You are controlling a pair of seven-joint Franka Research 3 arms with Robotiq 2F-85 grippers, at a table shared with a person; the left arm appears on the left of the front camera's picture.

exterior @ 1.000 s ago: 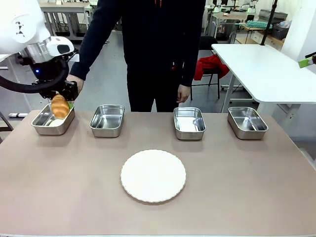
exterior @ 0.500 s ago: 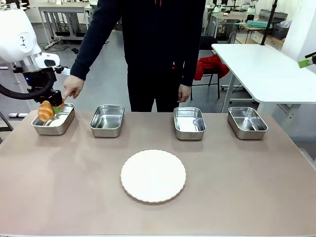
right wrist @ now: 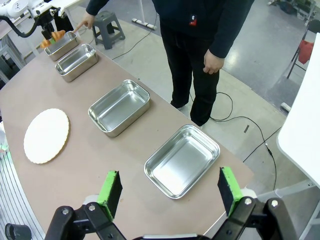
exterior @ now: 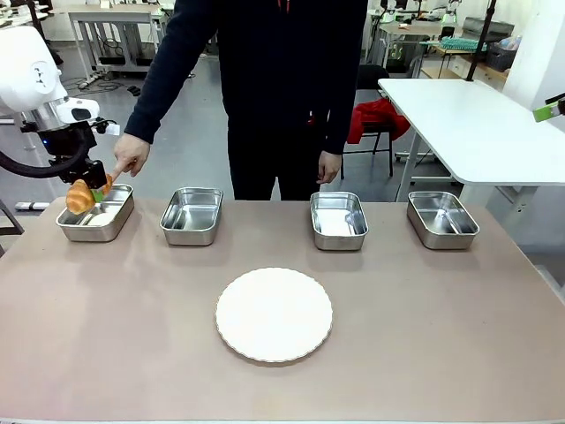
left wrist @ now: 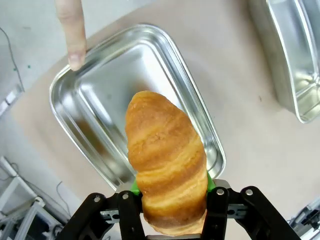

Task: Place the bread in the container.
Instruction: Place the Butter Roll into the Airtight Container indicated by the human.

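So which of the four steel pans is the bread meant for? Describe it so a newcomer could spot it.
Along the table's far edge runs a row of four pans; take the container at the robot's far left end. Unlike the others, a person's finger touches its rim, and the left pincer holds the bread above it.

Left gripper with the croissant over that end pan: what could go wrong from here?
1. The person's finger touches the container rim; a descent could bump it.
2. The bread hangs toward the pan's near edge, so on release it may land on the rim and roll out.
3. The left gripper holds only the bread's end; it could slip early.
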